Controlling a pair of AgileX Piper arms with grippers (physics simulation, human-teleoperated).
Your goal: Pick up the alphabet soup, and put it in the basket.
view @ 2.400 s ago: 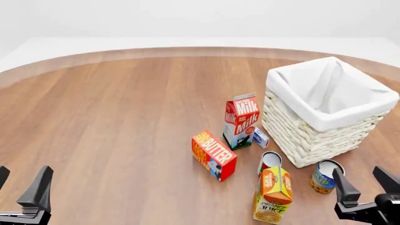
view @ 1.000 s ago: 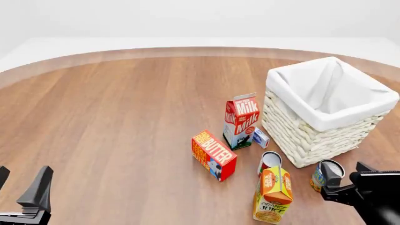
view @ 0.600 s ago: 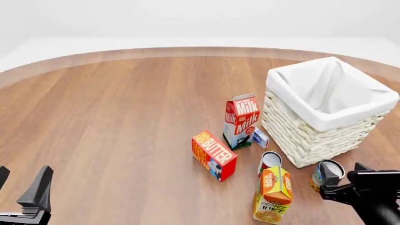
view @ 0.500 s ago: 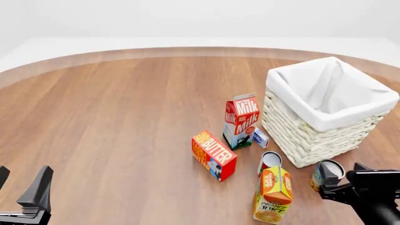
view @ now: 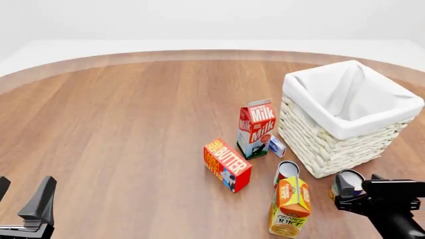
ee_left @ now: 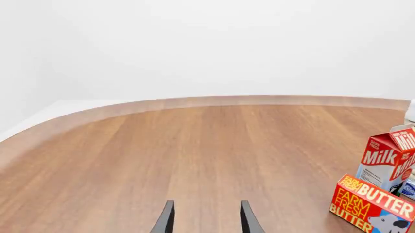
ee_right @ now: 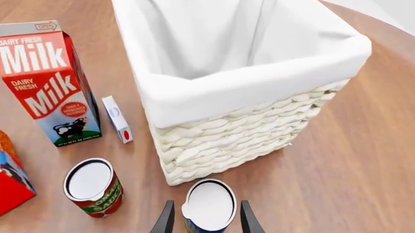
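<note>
The alphabet soup (ee_right: 209, 206) is a short can with a pale top and a blue and yellow label. It stands upright on the table just in front of the basket (ee_right: 259, 92). In the front view the can (view: 345, 182) is partly covered by my right gripper (view: 351, 195). In the right wrist view my right gripper (ee_right: 206, 221) is open, with one finger on each side of the can's upper part. My left gripper (view: 23, 198) is open and empty at the near left, far from the can. It also shows in the left wrist view (ee_left: 206, 221).
A red-and-white can (view: 287, 172) and an orange juice carton (view: 290, 200) stand just left of the soup. A milk carton (view: 256, 128), a small white box (view: 277, 146) and a butter box (view: 227, 164) stand farther left. The basket's woven wall (view: 332, 144) is right behind the soup.
My right gripper has moved in from the near right edge and now straddles the soup can. In the last half second it shifted slightly left. The left arm has not moved.
</note>
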